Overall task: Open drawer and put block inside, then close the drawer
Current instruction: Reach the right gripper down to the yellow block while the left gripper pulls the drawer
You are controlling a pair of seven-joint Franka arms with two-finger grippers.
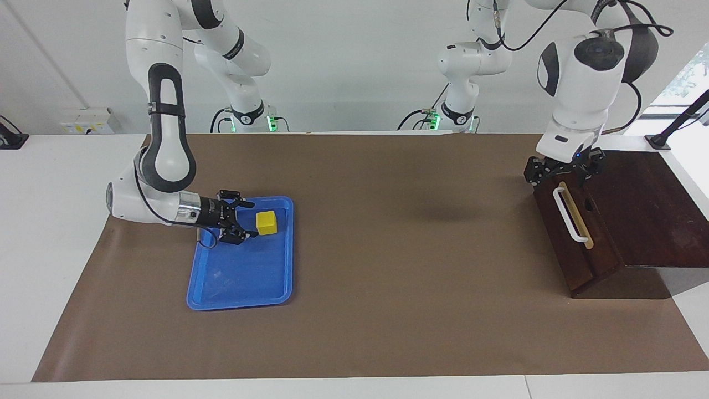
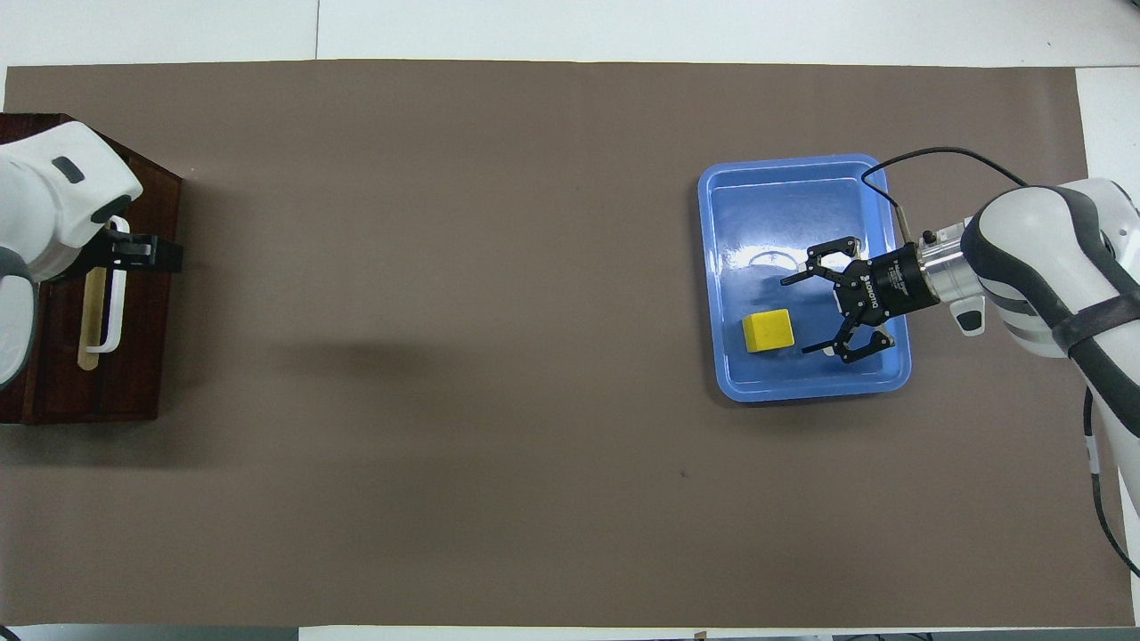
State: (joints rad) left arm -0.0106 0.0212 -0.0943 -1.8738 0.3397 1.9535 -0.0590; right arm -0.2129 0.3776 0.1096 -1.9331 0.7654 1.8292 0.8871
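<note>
The yellow block (image 1: 267, 223) lies in the blue tray (image 1: 243, 277), in the end nearer to the robots; it also shows in the overhead view (image 2: 769, 330). My right gripper (image 1: 250, 220) is open and low over the tray, level with the block on the side toward the right arm's end of the table, jaws apart and not touching it (image 2: 804, 313). The drawer (image 1: 565, 249) is shut in its dark wooden box at the left arm's end. My left gripper (image 1: 564, 173) is open above the end of the white handle (image 1: 570, 216) farther from the robots.
The tray (image 2: 784, 214) and the drawer box (image 2: 134, 356) stand on a brown mat (image 1: 388, 249) that covers the white table. The box top (image 1: 642, 205) is flat behind the drawer front. A dark bracket (image 1: 673, 130) stands near the box.
</note>
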